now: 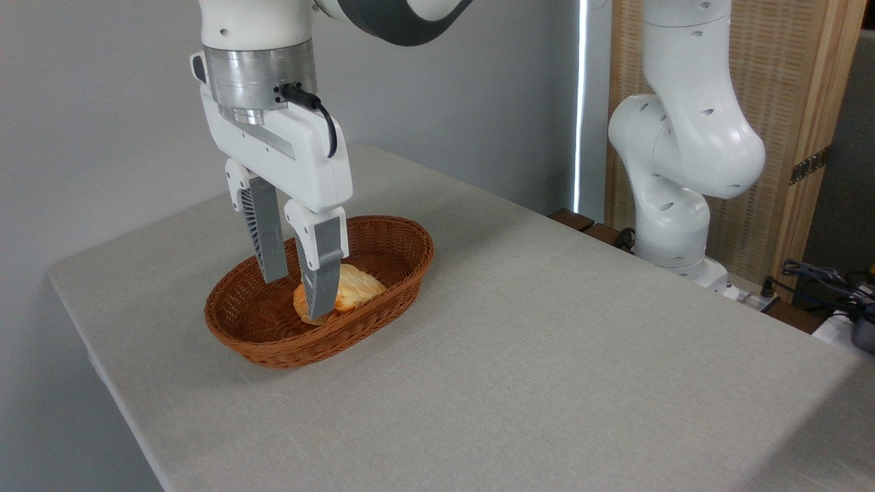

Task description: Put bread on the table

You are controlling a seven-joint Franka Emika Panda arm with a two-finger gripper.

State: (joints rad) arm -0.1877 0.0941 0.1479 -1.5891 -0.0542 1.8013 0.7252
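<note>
Golden-orange bread [355, 288] lies inside the brown wicker basket [396, 246], which sits on the left part of the grey-beige table [547, 355]. My gripper [295, 297] hangs above the basket, fingers spread apart, holding nothing. One finger [321, 273] stands in front of the bread's left end, the other clear to its left.

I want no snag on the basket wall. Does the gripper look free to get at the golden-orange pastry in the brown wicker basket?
Probably yes. The gripper is open and above the brown oval wicker basket, one finger in front of the golden-orange leaf-shaped bread. Nothing covers the bread; whether the fingers touch it is unclear.
</note>
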